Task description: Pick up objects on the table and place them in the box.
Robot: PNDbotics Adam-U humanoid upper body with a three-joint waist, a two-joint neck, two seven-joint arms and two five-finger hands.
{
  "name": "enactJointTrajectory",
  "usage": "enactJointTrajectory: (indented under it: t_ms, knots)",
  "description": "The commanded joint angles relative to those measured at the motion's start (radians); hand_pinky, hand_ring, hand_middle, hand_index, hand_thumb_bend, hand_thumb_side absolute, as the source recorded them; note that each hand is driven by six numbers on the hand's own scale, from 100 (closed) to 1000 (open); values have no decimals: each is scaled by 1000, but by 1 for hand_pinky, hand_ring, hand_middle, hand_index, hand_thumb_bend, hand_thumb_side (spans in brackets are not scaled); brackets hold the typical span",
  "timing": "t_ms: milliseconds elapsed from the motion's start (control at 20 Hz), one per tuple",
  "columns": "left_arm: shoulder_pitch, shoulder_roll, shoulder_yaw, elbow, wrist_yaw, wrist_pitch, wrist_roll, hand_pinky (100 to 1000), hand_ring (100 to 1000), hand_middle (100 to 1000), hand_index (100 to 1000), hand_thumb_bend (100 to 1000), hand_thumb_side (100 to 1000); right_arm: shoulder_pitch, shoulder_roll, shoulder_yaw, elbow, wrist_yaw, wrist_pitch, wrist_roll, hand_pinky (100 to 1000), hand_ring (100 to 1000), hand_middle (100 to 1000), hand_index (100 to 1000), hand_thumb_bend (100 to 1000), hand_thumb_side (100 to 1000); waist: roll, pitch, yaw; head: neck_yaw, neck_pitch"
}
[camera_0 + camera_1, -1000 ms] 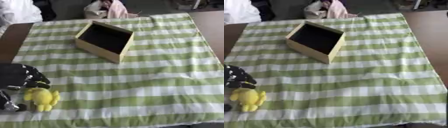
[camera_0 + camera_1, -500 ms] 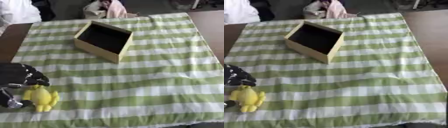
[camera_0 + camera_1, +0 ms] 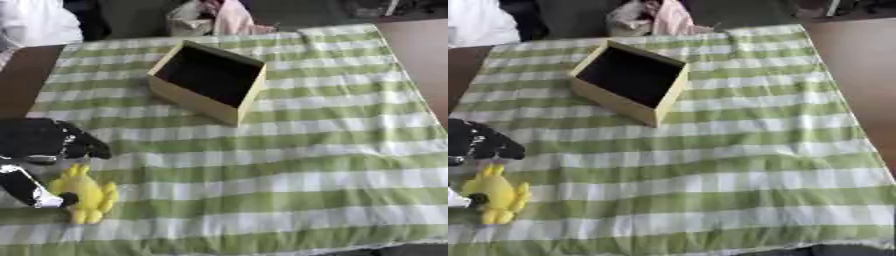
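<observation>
Tablecloth, green-and-white checked fabric, covering the table. Open-topped tan wooden box with dark interior, standing at far centre-left. Small yellow plush toy, lying at the near-left edge. Robot's black left hand, fingers wide open beside the toy

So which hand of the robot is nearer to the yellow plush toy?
Left. The left hand is right at the yellow plush toy, its fingers open at the toy's left side. The right hand shows in neither view.
</observation>
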Motion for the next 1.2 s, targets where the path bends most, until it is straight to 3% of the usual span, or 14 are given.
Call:
enactJointTrajectory:
  t_ms: [50, 200, 300, 550, 650, 750, 850, 900, 1000, 1200]
  knots:
    - [-21, 16, 5, 0, 21, -209, -241, 789, 880, 891, 995, 300, 773, -8, -9, -7, -21, -8, 2, -1, 663, 736, 721, 781, 100, 644, 1, -9, -2, 4, 7]
    - [-26, 11, 0, -6, 42, -209, -261, 784, 878, 894, 992, 266, 664, -7, -8, -8, -21, -10, 3, 0, 662, 736, 720, 781, 100, 646, 1, -8, -4, 4, 7]
    - [-26, 11, -9, -7, 61, -209, -281, 772, 872, 900, 1000, 226, 724, -7, -8, -8, -21, -11, 4, 0, 662, 736, 720, 781, 100, 645, 2, -6, -5, 3, 7]
    - [-35, 20, -14, -33, 146, -209, -332, 765, 863, 890, 998, 220, 704, -4, -8, -9, -21, -13, 5, -1, 660, 733, 719, 781, 100, 647, 6, -5, -4, 2, 7]
    - [-39, 30, -9, -45, 173, -209, -349, 770, 866, 892, 998, 262, 680, -3, -9, -10, -21, -13, 6, -1, 660, 733, 719, 781, 100, 645, 7, -7, -3, -4, 7]
    - [-52, 43, -5, -69, 190, -209, -353, 773, 866, 894, 996, 318, 612, 0, -13, -12, -21, -12, 7, -3, 661, 733, 719, 781, 100, 644, 9, -11, 1, -9, 7]
    - [-64, 60, -8, -99, 197, -209, -341, 763, 856, 890, 987, 368, 400, 4, -14, -12, -21, -11, 7, -3, 660, 733, 719, 781, 100, 644, 14, -16, 7, -14, 7]
    - [-64, 68, -10, -110, 199, -209, -327, 758, 852, 887, 980, 372, 316, 6, -14, -12, -21, -10, 7, -3, 660, 733, 719, 781, 100, 644, 17, -18, 9, -17, 7]
    - [-57, 80, -19, -122, 205, -209, -298, 750, 847, 883, 976, 338, 258, 9, -15, -13, -21, -10, 8, -4, 659, 733, 719, 781, 100, 644, 20, -22, 11, -18, 7]
    - [-39, 95, -44, -123, 213, -209, -285, 744, 847, 884, 983, 278, 361, 11, -14, -13, -21, -9, 7, -5, 659, 732, 718, 781, 100, 643, 23, -27, 10, -17, 7]
